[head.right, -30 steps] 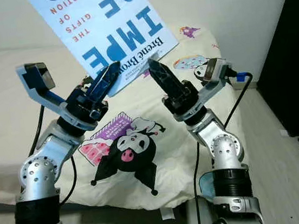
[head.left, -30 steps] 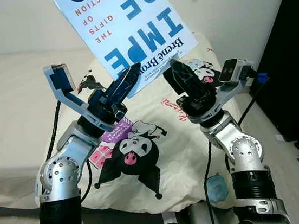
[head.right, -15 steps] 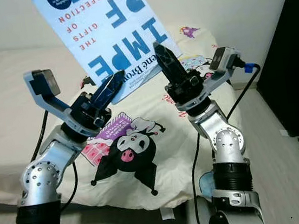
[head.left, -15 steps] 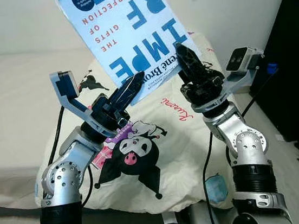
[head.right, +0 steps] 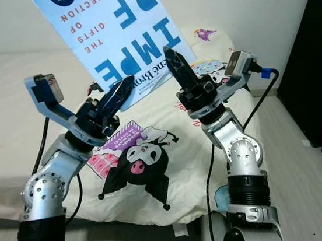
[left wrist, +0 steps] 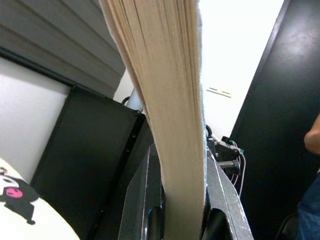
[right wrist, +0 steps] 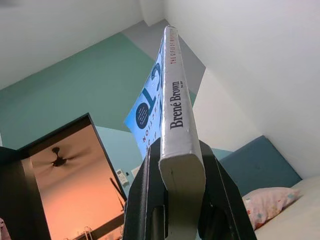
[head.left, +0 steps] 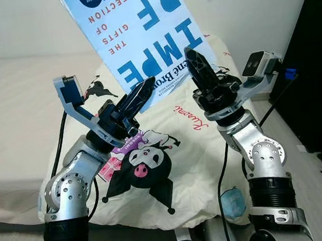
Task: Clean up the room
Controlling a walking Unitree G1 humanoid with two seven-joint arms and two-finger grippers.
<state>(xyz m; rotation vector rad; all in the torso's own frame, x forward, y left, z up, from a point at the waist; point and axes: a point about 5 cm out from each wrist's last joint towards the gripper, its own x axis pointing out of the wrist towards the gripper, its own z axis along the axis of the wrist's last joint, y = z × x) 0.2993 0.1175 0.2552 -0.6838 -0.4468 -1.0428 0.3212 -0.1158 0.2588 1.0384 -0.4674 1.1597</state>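
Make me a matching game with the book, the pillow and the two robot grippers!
Things:
1. book
2. pillow
3. left gripper
4. right gripper

Descriptions:
A. lies on the bed, cartoon print on it
B. clamps the book's spine end
C. held up in the air, blue and white cover
D. clamps the book's page edge

Pairs: 1-C, 2-A, 3-D, 4-B

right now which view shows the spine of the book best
The right wrist view: the book runs edge-on between the right gripper fingers, its spine facing the camera with the author's name readable. The eye views show the blue-lettered front cover, held up by both grippers. The left wrist view shows the page edges clamped in the left gripper.
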